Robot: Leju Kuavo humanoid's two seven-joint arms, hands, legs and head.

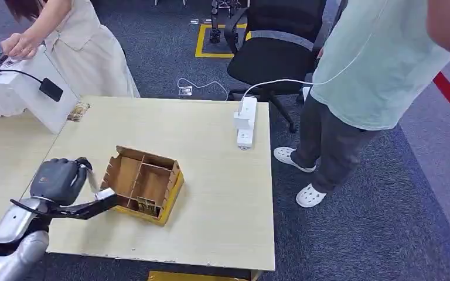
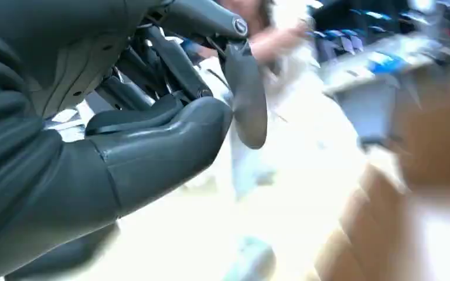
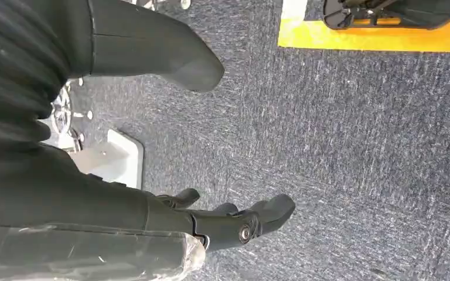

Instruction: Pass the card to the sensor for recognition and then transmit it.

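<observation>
Left hand [image 1: 58,180] (curled) beside box [image 1: 143,185], table edge [image 1: 152,259] near

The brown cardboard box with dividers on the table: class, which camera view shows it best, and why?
The head view: the brown cardboard divider box is sharp and whole on the pale wooden table, beside the left hand. The left wrist view offers a brown blur, perhaps the box; the right wrist view shows carpet.

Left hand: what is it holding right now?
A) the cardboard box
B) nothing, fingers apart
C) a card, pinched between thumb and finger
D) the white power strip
C. The left hand pinches a thin grey card between thumb and finger, beside the box; the power strip lies untouched farther along the table.
</observation>
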